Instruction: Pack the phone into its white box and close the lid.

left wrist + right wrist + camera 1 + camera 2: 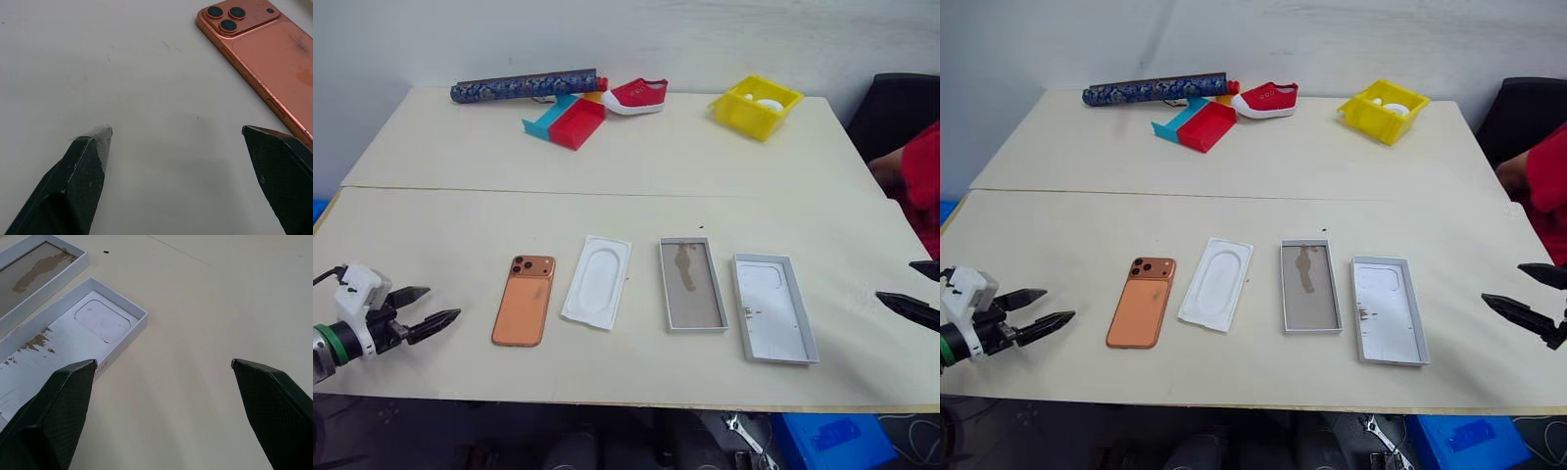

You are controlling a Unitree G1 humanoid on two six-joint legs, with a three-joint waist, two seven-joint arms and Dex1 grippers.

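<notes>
Phone (524, 300) lay flat on the worktop (636, 162), lower left of centre, long axis running up-frame, lenses at the far end. Left gripper (423, 310) stood just left of it, jaws released; right gripper (918, 291), jaws also released, stood far right beyond box (693, 285) and lid (773, 307).

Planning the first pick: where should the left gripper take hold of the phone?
Grip the phone across its two long edges near mid-length, coming from above. It lies flat, camera side up, apart from the white insert, and the open left gripper is nearest.
</notes>
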